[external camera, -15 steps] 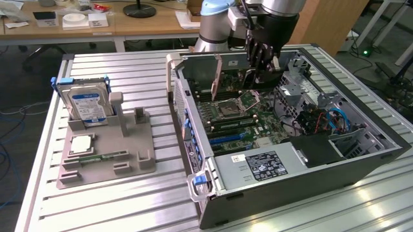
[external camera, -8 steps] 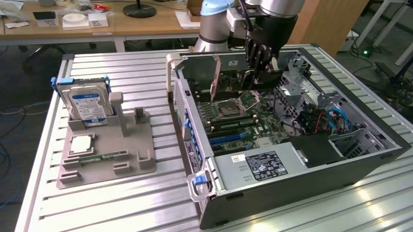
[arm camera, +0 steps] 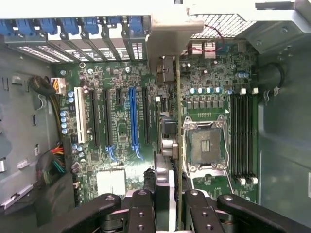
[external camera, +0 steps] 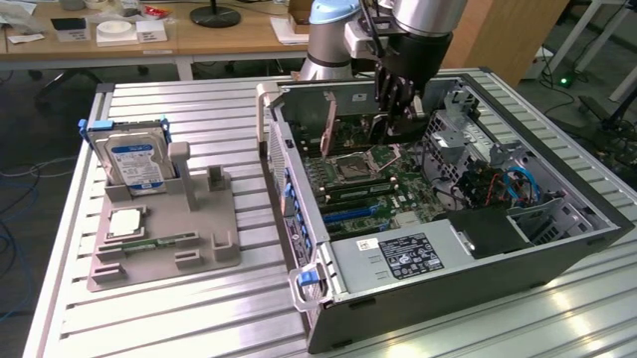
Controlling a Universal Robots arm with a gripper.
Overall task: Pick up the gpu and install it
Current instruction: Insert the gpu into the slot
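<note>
Inside the open computer case [external camera: 557, 246], my gripper [external camera: 395, 123] is shut on the gpu [external camera: 350, 123], a thin green card held upright on edge. In the wrist view the gpu [arm camera: 167, 128] runs edge-on between the two black fingers [arm camera: 141, 213] of the gripper [arm camera: 167, 213]. Its silver end bracket [arm camera: 168, 43] points toward the row of blue clips at the case's rear wall. The card hangs above the motherboard [arm camera: 116, 160], between the black expansion slots beside the blue slot [arm camera: 134, 116] and the empty processor socket [arm camera: 205, 145]. Whether its lower edge touches a slot I cannot tell.
A grey fixture [external camera: 169, 224] on the metal table at the exterior view's left holds a silver hard drive [external camera: 134, 160], a square chip [external camera: 124, 222] and a narrow green memory strip [external camera: 149, 244]. The power supply [external camera: 398, 253] is on the case's near side; the drive cage and cables [external camera: 518, 186] crowd its right end.
</note>
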